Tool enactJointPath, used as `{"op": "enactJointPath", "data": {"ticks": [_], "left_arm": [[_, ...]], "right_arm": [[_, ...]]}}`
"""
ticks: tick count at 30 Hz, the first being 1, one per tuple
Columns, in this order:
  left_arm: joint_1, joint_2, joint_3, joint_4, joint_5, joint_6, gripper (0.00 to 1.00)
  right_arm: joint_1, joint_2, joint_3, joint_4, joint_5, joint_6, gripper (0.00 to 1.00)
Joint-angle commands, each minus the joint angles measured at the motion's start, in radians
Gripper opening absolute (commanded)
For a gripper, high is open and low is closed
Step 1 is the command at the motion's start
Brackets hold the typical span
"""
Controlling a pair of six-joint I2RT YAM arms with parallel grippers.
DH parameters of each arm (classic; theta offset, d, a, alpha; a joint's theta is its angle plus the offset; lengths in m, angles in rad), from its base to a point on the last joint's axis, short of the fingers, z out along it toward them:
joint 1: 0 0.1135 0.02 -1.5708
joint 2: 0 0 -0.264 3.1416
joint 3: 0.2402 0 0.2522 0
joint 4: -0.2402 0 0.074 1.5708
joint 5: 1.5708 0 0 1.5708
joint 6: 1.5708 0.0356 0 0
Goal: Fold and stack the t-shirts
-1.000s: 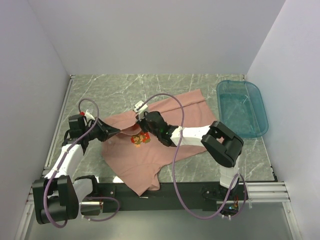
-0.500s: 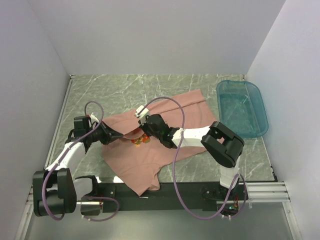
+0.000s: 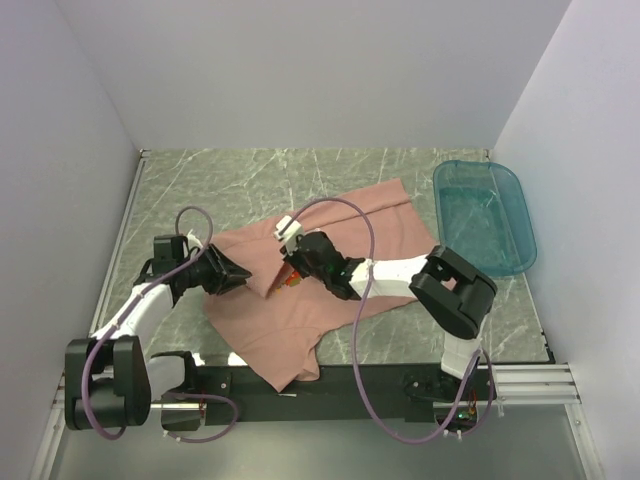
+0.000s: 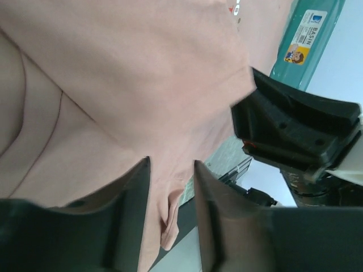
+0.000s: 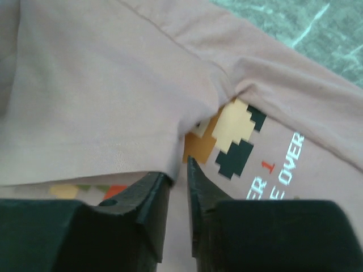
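Folding step: I'm laying the left flap of the dusty-pink cotton t-shirt [image 3: 290,320], lying mid-scene, over its pixel-figure chest print [image 5: 232,136]. L pincer [image 4: 170,164] is sitting slightly apart, empty. R pincer [image 5: 177,170] is narrow at the fold edge, grip unclear. Next: lift both clear w/o dragging cloth.

The t-shirt [image 3: 290,320] is plain dusty pink, with a pixel-block print [image 5: 229,136] in orange, pale yellow and black, white lettering and one red numeral. The surface [image 3: 230,185] is grey-green with thin white marble veining, and the tub [image 3: 482,215] is translucent teal. The left arm [image 3: 130,315] and right arm [image 3: 395,270] are white with black joints, and their cables [image 3: 354,340] are purple.
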Motion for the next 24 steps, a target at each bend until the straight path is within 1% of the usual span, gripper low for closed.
{"op": "enactJointPath", "data": {"ticks": [1, 2, 3, 4, 6, 7, 8, 9, 10, 11, 12, 14, 15, 17, 18, 19, 21, 24], "left_arm": [[-0.004, -0.064, 0.029, -0.060, -0.020, 0.038, 0.43], [-0.004, -0.080, 0.030, -0.072, -0.023, 0.047, 0.46], [-0.004, -0.107, 0.035, -0.098, -0.029, 0.050, 0.48], [-0.004, -0.122, 0.038, -0.106, -0.031, 0.052, 0.50], [-0.004, -0.164, 0.044, -0.129, -0.052, 0.056, 0.54], [-0.004, -0.176, 0.055, -0.133, -0.064, 0.055, 0.54], [-0.004, -0.185, 0.059, -0.134, -0.077, 0.053, 0.55], [-0.003, -0.202, 0.069, -0.127, -0.098, 0.055, 0.56], [-0.003, -0.205, 0.087, -0.121, -0.111, 0.058, 0.57], [-0.003, -0.208, 0.096, -0.114, -0.124, 0.059, 0.57], [-0.003, -0.205, 0.105, -0.100, -0.141, 0.059, 0.59], [-0.003, -0.192, 0.115, -0.037, -0.166, 0.050, 0.61], [-0.001, -0.160, 0.116, -0.019, -0.172, 0.047, 0.61], [-0.004, -0.112, 0.122, 0.021, -0.196, 0.039, 0.61], [-0.004, -0.071, 0.121, 0.031, -0.207, 0.035, 0.61], [-0.004, -0.051, 0.115, 0.038, -0.218, 0.026, 0.60], [-0.003, -0.009, 0.103, 0.052, -0.255, -0.004, 0.58], [-0.004, 0.005, 0.063, 0.078, -0.261, -0.039, 0.53]], "right_arm": [[-0.005, -0.097, -0.056, -0.012, -0.026, -0.054, 0.29], [-0.005, -0.109, -0.083, -0.020, -0.044, -0.067, 0.35], [-0.005, -0.125, -0.096, -0.032, -0.049, -0.087, 0.37], [-0.006, -0.155, -0.123, -0.035, -0.049, -0.096, 0.42], [-0.011, -0.210, -0.149, -0.060, -0.074, -0.133, 0.49], [-0.017, -0.233, -0.160, -0.072, -0.098, -0.143, 0.52], [-0.038, -0.258, -0.179, -0.087, -0.159, -0.154, 0.56], [-0.054, -0.281, -0.182, -0.142, -0.216, -0.183, 0.59], [-0.071, -0.324, -0.177, -0.190, -0.270, -0.206, 0.59], [-0.115, -0.339, -0.138, -0.254, -0.323, -0.232, 0.61], [-0.141, -0.347, -0.107, -0.393, -0.448, -0.261, 0.61], [-0.213, -0.346, -0.015, -0.500, -0.582, -0.263, 0.61], [-0.285, -0.340, 0.011, -0.578, -0.715, -0.260, 0.61], [-0.354, -0.310, 0.069, -0.620, -0.828, -0.234, 0.62], [-0.408, -0.286, 0.082, -0.639, -0.879, -0.213, 0.62], [-0.423, -0.271, 0.091, -0.646, -0.949, -0.194, 0.62], [-0.436, -0.229, 0.116, -0.667, -0.969, -0.161, 0.62], [-0.436, -0.185, 0.131, -0.655, -0.986, -0.112, 0.62]]}}
